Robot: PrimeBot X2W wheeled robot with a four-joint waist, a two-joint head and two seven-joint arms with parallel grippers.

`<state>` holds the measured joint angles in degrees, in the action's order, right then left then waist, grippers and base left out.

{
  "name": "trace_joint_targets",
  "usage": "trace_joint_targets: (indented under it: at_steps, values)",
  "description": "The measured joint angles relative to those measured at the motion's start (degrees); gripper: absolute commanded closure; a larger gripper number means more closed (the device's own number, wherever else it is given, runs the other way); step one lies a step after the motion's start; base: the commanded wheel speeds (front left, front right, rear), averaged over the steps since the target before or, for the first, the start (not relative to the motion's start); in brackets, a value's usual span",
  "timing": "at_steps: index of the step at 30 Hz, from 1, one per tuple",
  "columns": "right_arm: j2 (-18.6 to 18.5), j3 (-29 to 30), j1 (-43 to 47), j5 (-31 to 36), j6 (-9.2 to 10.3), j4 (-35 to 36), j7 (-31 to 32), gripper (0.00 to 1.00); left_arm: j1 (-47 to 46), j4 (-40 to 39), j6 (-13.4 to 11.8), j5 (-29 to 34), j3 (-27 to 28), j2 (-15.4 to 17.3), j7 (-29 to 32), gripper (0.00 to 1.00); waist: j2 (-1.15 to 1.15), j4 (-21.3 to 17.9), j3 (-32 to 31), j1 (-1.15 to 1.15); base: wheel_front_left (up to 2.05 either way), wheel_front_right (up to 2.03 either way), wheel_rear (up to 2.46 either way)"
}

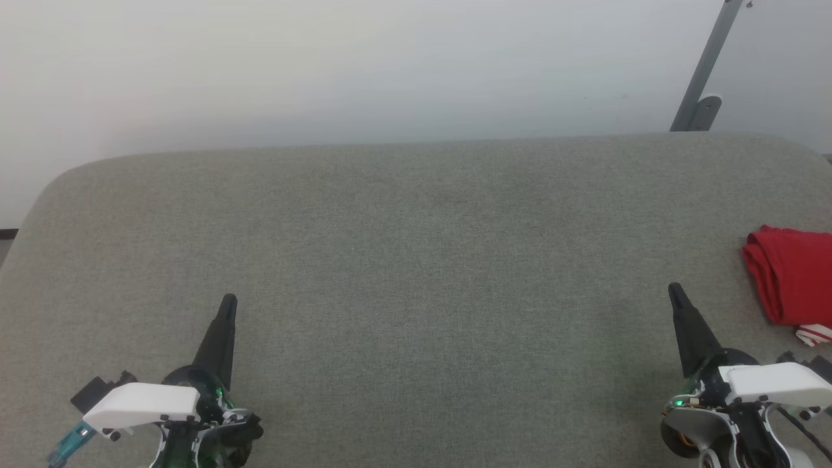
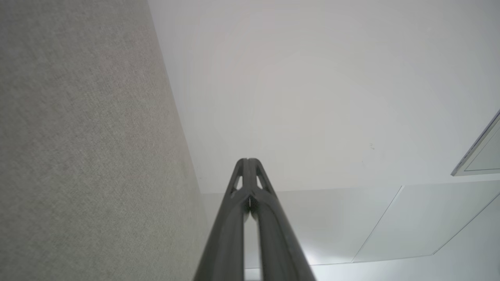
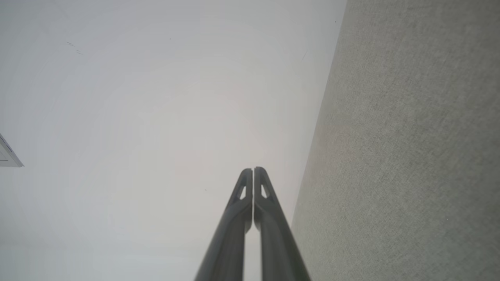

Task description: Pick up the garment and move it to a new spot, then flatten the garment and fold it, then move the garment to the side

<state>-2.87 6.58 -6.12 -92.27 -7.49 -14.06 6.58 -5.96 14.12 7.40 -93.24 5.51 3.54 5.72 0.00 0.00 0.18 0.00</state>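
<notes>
Head view with both wrist views. The left gripper (image 1: 228,300) and the right gripper (image 1: 675,287) are held well above the near part of the grey table (image 1: 416,260). On each, the two dark fingers are pressed together tip to tip and hold nothing, which the wrist views confirm (left gripper (image 2: 247,160), right gripper (image 3: 253,169)).

The red shirt (image 1: 790,276) lies as a compact folded bundle at the far right of the table, outside and just beyond the right gripper and not touching it. The picture's edge cuts it off.

**Orientation.** The visible part is longer from far to near than across, with a slight tilt. Its rounded fold faces the table's middle, and a bit of striped trim (image 1: 814,334) peeks out at the near end. The true long axis cannot be settled, because the rest is out of frame.

**Risks.**
- A reach would probably be aimed poorly, since part of the bundle is unseen.
- A pinch on the top layer alone would likely peel the fold open.
- Dragging over the rough cloth surface could unroll it.
</notes>
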Motion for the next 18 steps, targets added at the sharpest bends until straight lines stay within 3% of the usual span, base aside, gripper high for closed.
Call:
trace_joint_targets:
  at_steps: [18]
  values:
    - [0.0, 0.0, 0.0, 0.0, 0.00, 0.0, 0.0, 1.00, 0.0, 0.0, 0.0, 0.1, 0.2, -0.1, 0.2, 1.00, 0.00, 0.0, 0.0, 0.00, 0.00, 0.00, 0.00]
